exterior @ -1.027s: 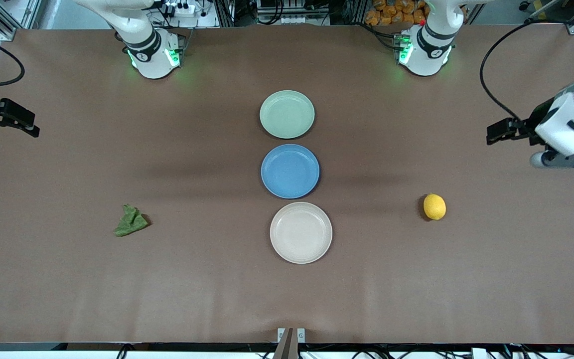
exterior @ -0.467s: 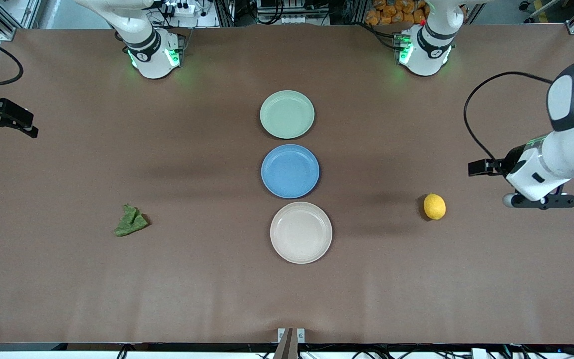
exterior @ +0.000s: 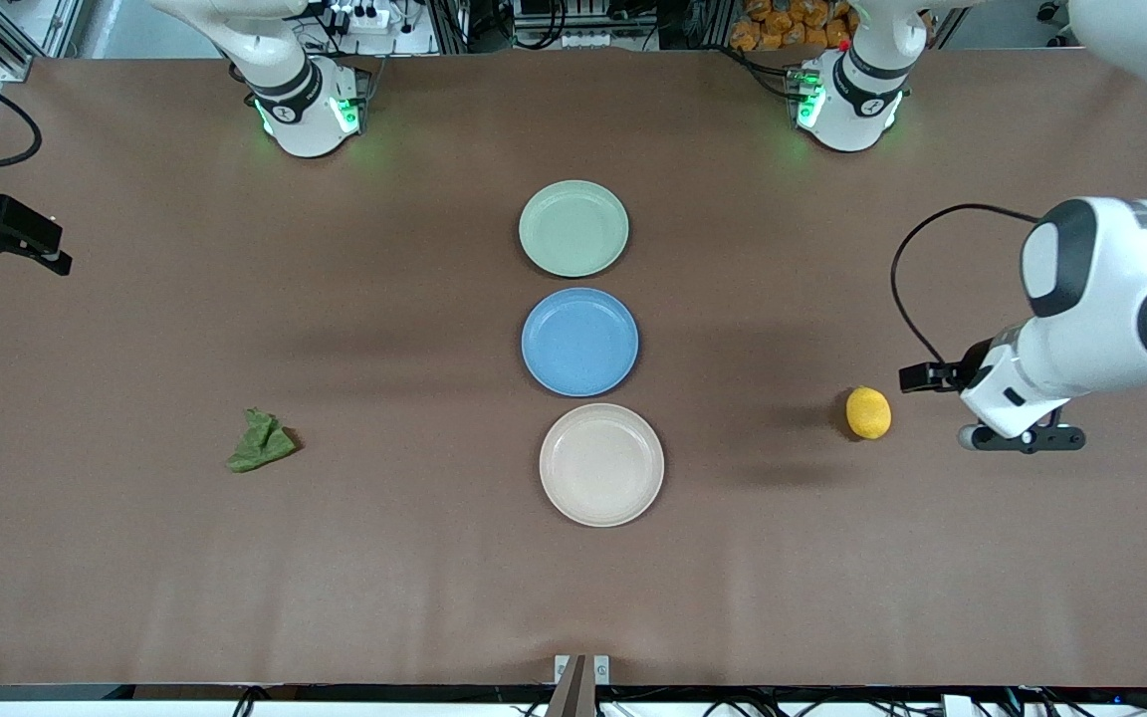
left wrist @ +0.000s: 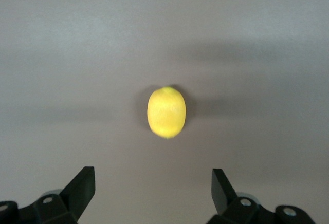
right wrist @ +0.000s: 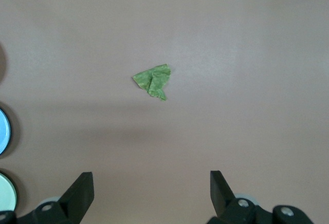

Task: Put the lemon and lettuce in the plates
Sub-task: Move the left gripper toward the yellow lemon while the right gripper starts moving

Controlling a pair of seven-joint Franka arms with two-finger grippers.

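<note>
Lemon (exterior: 868,412): one, bright yellow, oval, lying bare on the brown counter (exterior: 414,588) toward the left arm's end, level with the gap between the blue plate (exterior: 579,342) and the beige plate (exterior: 601,464), well apart from both. Long axis is seen in the left wrist view (left wrist: 166,112) to run along the line of approach, so the narrow width is presented across the open fingers.

Left claw (left wrist: 153,196): fingers spread wide, nothing held. It is still well above the counter, coming down toward the lemon, on the side toward the left arm's end of the counter (the fruit is not yet between the fingers). A further descent to the lemon is judged to be what the coming grasp turns on. This arm is by far the nearer to the lemon.

Lettuce (exterior: 261,444): one crumpled dark green leaf, on the counter toward the right arm's end, untouched.

Right claw (right wrist: 151,193): fingers wide apart, empty, held high over the counter's end with the lettuce ahead of it; waiting.

Mint green plate (exterior: 573,228): empty, farthest from the front camera; the beige plate, likewise empty, is nearest.
</note>
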